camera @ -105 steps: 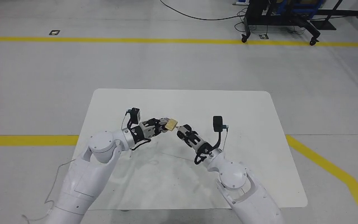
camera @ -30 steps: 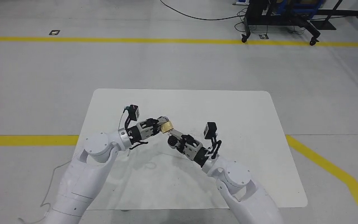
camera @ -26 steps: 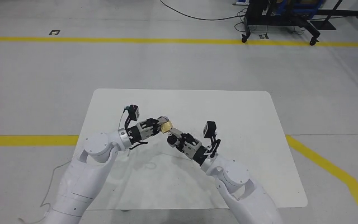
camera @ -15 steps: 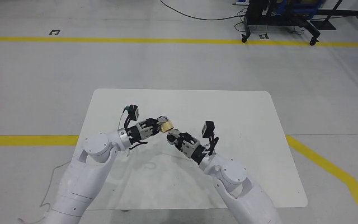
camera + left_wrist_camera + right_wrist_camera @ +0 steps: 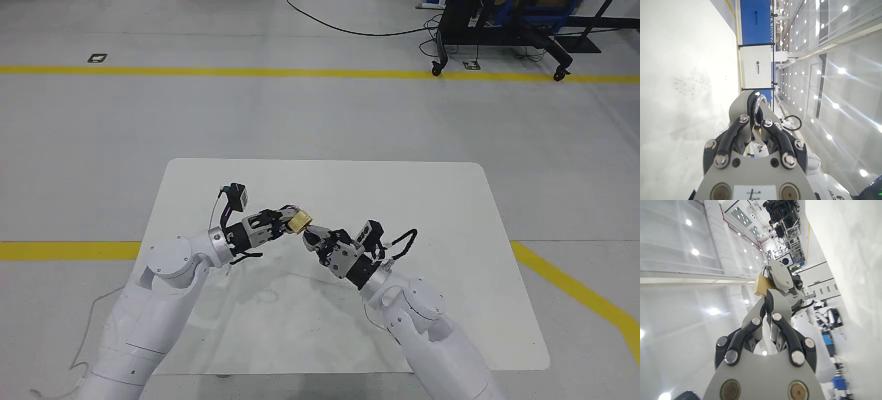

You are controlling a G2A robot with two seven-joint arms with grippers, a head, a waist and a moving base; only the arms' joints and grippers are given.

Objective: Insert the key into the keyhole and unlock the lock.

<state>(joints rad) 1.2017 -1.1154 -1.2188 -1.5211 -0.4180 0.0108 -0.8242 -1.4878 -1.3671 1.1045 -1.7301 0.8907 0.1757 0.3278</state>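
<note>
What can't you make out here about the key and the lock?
The key: right wrist view, hidden inside the right gripper; top view, too small.
The keyhole: right wrist view, the gripper's tip covers that end of the lock.
The lock's body: left wrist view, behind the left gripper; its shackle shows.

I work in a big industrial hall, a robot test floor rather than a home or an office. My white table stands on a smooth grey floor marked with yellow lines, the kind that fence off work zones. A black wheeled cart stands beyond the far line, and a black cable trails over the floor beside it. High overhead, the ceiling carries rows of round lights. A blue panel and a white panel stand on black frames past the table. Farther off are benches crowded with equipment.
</note>
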